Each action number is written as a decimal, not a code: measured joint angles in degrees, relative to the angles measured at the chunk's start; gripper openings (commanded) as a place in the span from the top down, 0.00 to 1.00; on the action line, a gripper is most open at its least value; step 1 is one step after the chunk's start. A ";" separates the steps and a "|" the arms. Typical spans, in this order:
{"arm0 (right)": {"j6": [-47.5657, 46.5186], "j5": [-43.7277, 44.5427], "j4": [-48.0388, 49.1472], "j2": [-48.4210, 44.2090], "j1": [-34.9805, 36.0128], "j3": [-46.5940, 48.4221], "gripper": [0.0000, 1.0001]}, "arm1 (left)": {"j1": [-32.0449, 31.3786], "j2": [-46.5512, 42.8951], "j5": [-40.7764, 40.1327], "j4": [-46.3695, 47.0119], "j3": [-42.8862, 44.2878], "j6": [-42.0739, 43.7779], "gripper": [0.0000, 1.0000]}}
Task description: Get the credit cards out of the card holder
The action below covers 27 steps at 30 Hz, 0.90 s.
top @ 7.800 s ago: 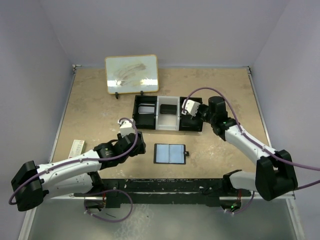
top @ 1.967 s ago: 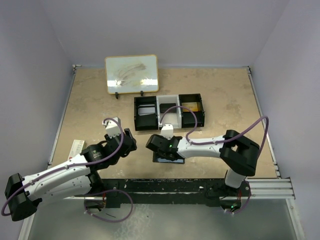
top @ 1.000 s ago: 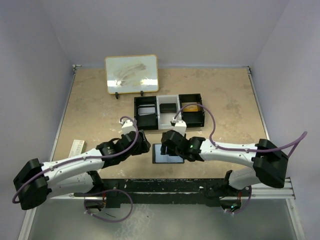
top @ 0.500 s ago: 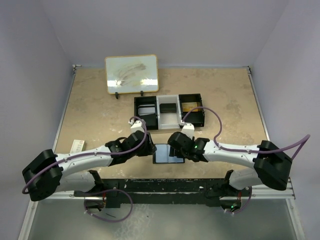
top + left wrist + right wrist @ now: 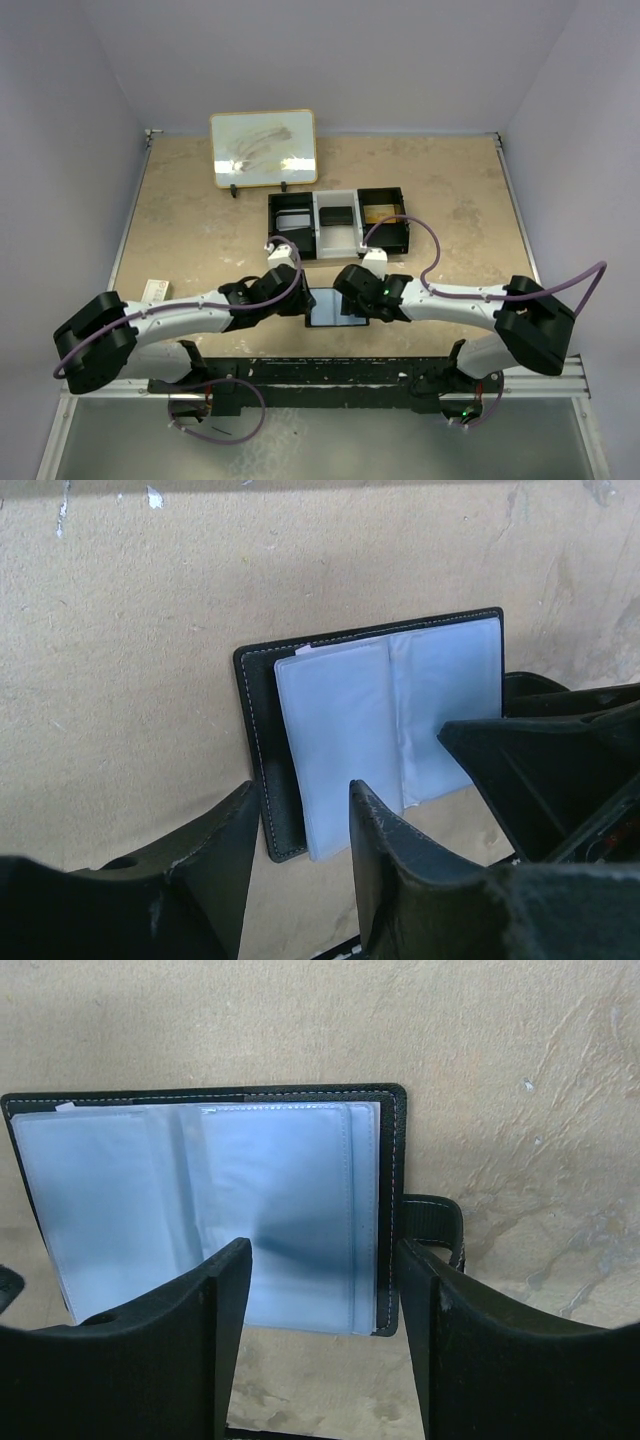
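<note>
No text, brand, number or sign can be read in any view. The whiteboard point(image 5: 264, 148) near the tabletop's point(image 5: 450, 190) far edge shows only grey wiped smears, and marks on the small white strip point(image 5: 153, 292) at its left edge are too small to read.

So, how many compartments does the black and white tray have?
3, side by side: a black left compartment, a white middle compartment and a black right compartment. Each holds something flat. No compartment seems hidden.
</note>
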 measured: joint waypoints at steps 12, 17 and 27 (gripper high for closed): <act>-0.85 -0.13 0.22 1.73 -0.04 2.05 0.40 | -1.09 5.03 0.20 1.40 0.00 0.07 0.78; -0.74 -0.04 -0.15 3.74 -0.04 2.97 0.38 | -1.22 5.27 0.20 1.44 0.00 0.07 0.82; -3.23 1.01 -0.44 7.17 0.02 5.77 0.59 | -1.77 6.21 0.17 1.88 0.00 0.07 0.93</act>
